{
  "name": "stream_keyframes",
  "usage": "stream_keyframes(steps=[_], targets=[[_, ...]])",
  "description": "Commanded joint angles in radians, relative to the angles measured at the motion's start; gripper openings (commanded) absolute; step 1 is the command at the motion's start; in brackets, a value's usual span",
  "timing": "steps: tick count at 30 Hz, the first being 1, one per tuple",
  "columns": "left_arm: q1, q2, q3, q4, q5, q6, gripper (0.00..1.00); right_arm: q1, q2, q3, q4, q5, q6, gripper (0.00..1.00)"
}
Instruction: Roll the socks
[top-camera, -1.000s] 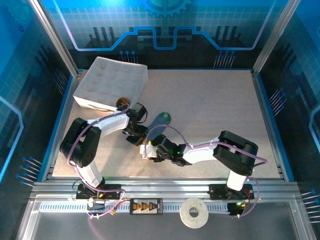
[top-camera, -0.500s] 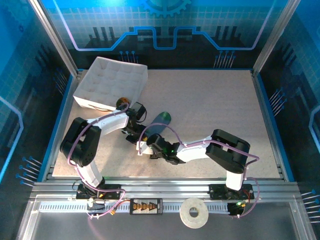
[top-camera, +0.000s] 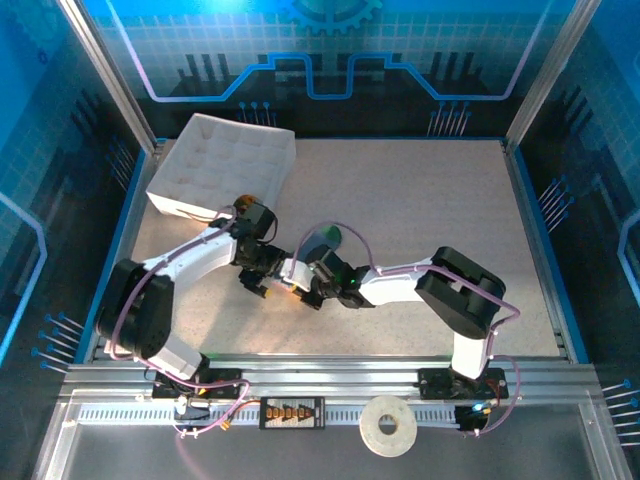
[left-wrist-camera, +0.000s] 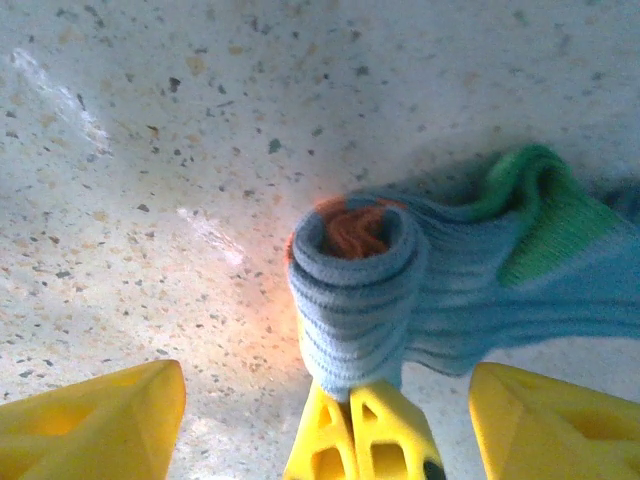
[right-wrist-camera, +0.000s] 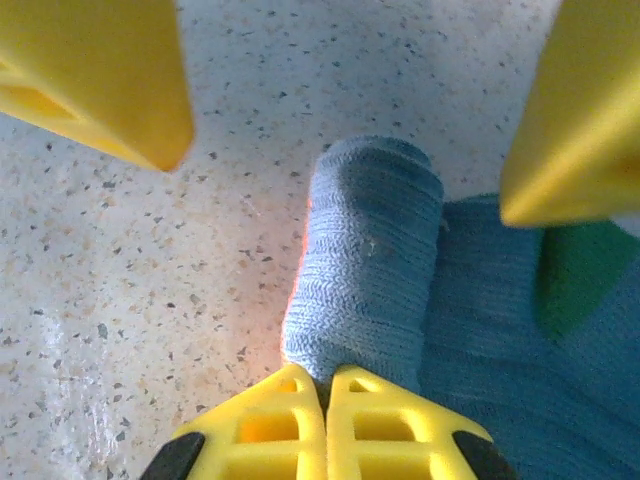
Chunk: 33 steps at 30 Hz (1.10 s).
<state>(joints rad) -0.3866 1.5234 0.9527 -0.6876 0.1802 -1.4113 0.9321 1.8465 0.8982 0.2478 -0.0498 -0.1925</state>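
My left end effector (top-camera: 258, 284) is released, its fingers spread wide either side of the blue-grey sock (left-wrist-camera: 350, 290). The sock lies on the bench (top-camera: 420, 200) near its middle, rolled partway, orange cuff (left-wrist-camera: 352, 228) in the core, green toe (left-wrist-camera: 545, 215) trailing loose. My right end effector (right-wrist-camera: 327, 405) is clenched shut, tips touching the roll's end.
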Motion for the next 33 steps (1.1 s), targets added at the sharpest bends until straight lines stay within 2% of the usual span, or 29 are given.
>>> stream_keyframes(steps=[1, 8, 14, 23, 25, 30, 33], targets=[[0.008, -0.05, -0.052, 0.044, 0.023, 0.009, 0.75, -0.049, 0.089, -0.048, -0.216, -0.158, 0.118, 0.0], [0.007, -0.097, -0.154, 0.201, 0.035, 0.023, 0.62, -0.151, 0.144, -0.025, -0.226, -0.356, 0.234, 0.0], [-0.011, -0.05, -0.163, 0.273, 0.037, 0.041, 0.52, -0.227, 0.198, 0.005, -0.219, -0.502, 0.352, 0.0], [-0.047, 0.048, -0.144, 0.319, -0.001, 0.052, 0.49, -0.313, 0.278, 0.046, -0.258, -0.602, 0.476, 0.0], [-0.051, 0.081, -0.123, 0.298, -0.013, 0.059, 0.43, -0.313, 0.279, 0.056, -0.277, -0.604, 0.465, 0.0], [-0.069, 0.155, -0.068, 0.13, -0.045, 0.043, 0.13, -0.295, 0.233, 0.08, -0.321, -0.565, 0.379, 0.0], [-0.079, 0.18, -0.05, 0.031, -0.044, 0.038, 0.06, -0.262, 0.169, 0.093, -0.354, -0.525, 0.278, 0.11]])
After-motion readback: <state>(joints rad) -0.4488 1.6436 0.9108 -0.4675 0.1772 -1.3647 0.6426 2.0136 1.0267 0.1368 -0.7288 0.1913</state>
